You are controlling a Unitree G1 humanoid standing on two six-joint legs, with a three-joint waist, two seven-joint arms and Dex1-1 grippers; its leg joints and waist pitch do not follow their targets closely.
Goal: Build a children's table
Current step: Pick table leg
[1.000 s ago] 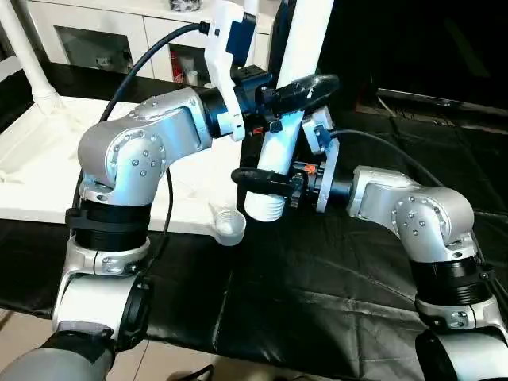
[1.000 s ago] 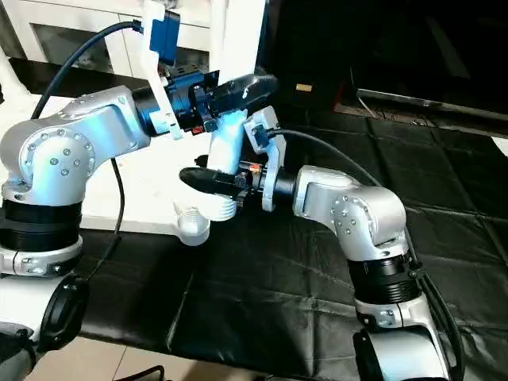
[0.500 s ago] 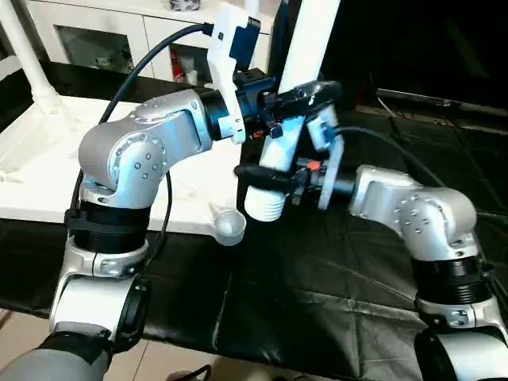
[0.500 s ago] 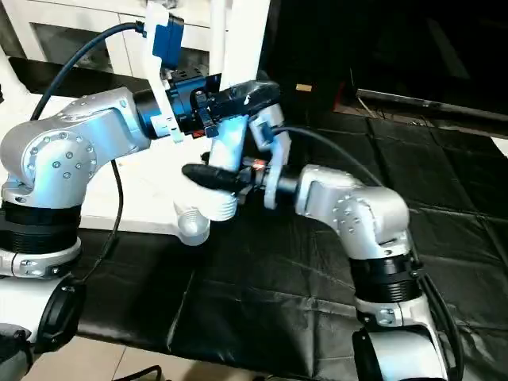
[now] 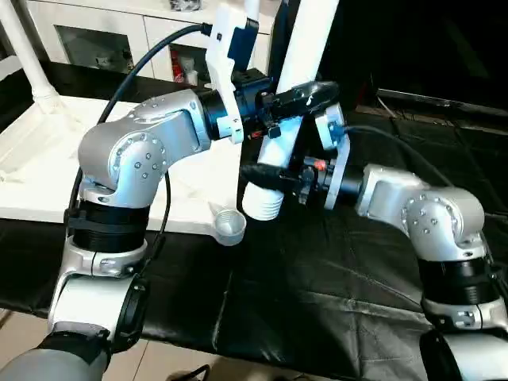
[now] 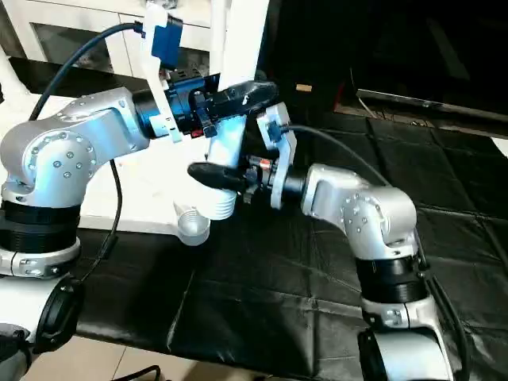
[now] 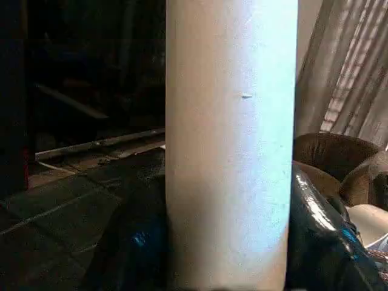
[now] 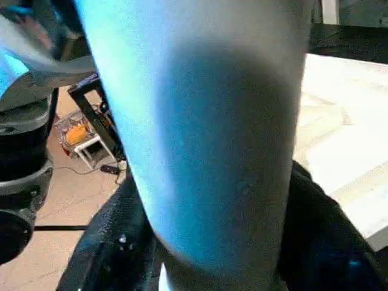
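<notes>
In the left eye view a white leg (image 5: 295, 103) stands nearly upright, a little tilted, over the near edge of the tabletop (image 5: 32, 171), its ribbed lower end hanging just above and beside the corner socket (image 5: 229, 226) without touching it. The left gripper (image 5: 298, 97) is clamped across the leg higher up, and the right gripper (image 5: 266, 176) is clamped on it lower down, just above the ribbed end. The tabletop lies flat on a black cloth (image 5: 317, 294) with its underside up, and a second leg (image 5: 28, 59) already stands fixed in its far corner. Behind the tabletop stands a white cabinet (image 5: 103, 40) with glass doors. In the right eye view the same leg (image 6: 234, 87) rises between the two silver forearms, with the left gripper (image 6: 238, 94) above the right gripper (image 6: 218, 176), both closed around it, and the socket (image 6: 190, 225) lies just to the side of the leg's lower end. In the left wrist view the leg (image 7: 230, 145) runs straight up the middle, and the black fingers (image 7: 321, 242) press against both its sides. In the right wrist view the leg (image 8: 212, 133) stands close before the camera, dark fingers (image 8: 112, 248) hug it on either side, and the pale tabletop (image 8: 345, 145) lies beyond.
</notes>
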